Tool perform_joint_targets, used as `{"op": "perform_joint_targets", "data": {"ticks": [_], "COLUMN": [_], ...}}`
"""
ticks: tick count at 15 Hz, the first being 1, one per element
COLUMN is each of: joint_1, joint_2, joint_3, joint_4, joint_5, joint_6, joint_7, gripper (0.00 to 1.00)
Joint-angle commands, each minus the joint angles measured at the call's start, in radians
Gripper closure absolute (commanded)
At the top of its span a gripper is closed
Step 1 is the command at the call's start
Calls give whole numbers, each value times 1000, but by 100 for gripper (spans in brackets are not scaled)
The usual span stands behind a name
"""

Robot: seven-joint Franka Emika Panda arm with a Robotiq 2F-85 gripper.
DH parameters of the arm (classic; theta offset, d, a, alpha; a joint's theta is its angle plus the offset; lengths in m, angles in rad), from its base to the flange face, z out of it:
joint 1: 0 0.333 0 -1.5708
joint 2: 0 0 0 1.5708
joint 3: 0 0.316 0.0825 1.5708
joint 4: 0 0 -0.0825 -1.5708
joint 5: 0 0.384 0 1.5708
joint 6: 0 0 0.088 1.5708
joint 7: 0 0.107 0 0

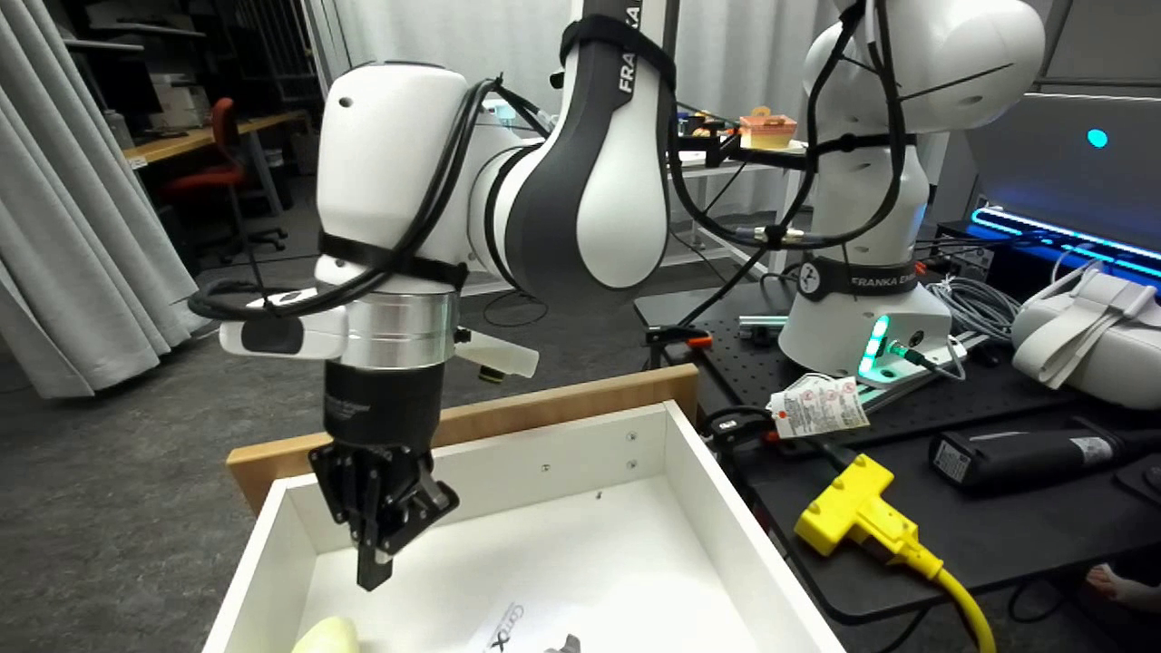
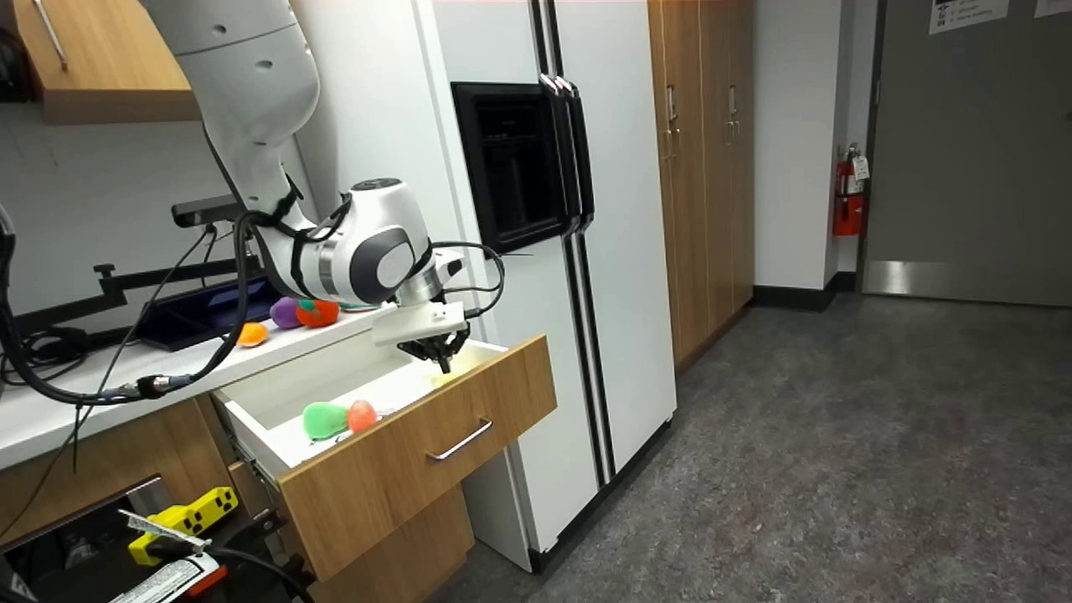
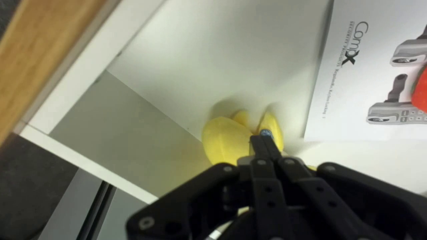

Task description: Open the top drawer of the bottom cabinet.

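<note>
The top drawer (image 1: 580,535) is pulled well out of the wooden cabinet under the white counter. Its white inside shows in both exterior views, and its wood front board (image 2: 402,469) carries a silver bar handle (image 2: 461,440). My gripper (image 1: 374,570) points down into the drawer, on the inner side of the front board, near the side by the fridge. Its fingers are closed together with nothing between them in the wrist view (image 3: 265,138). The handle is apart from the gripper, outside the board.
In the drawer lie a rounded yellow toy (image 3: 225,138), a yellow banana-like toy (image 3: 272,126), a printed sheet (image 3: 333,110), a green toy (image 2: 325,420) and a red toy (image 2: 362,416). A fridge (image 2: 615,251) stands beside the drawer. A yellow power splitter (image 1: 853,508) lies near its other side.
</note>
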State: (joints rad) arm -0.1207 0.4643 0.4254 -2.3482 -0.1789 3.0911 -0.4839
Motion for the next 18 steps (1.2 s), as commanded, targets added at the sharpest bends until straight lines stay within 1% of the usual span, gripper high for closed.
{"op": "perform_joint_targets", "data": {"ticks": [1, 2, 3, 4, 5, 6, 8, 11, 12, 15, 16, 18], "joint_1": [-137, -162, -185, -204, -222, -235, -260, -288, -297, -326, -278, -290], "joint_2": [48, 57, 69, 75, 82, 87, 96, 107, 110, 125, 104, 109], "joint_3": [128, 150, 168, 184, 198, 208, 227, 249, 256, 286, 246, 257], "joint_4": [-9, -9, -7, -7, -7, -7, -7, -7, -7, -7, 1, 1], "joint_5": [6, 2, -20, -25, -31, -35, -43, -53, -54, -55, -47, -47], "joint_6": [55, 54, 53, 51, 50, 49, 48, 51, 50, 48, 20, 20], "joint_7": [-72, -79, -66, -68, -67, -67, -68, -68, -69, -70, -36, -36], "gripper": [91, 73, 68, 59, 52, 43, 30, 6, 1, 0, 0, 0]}}
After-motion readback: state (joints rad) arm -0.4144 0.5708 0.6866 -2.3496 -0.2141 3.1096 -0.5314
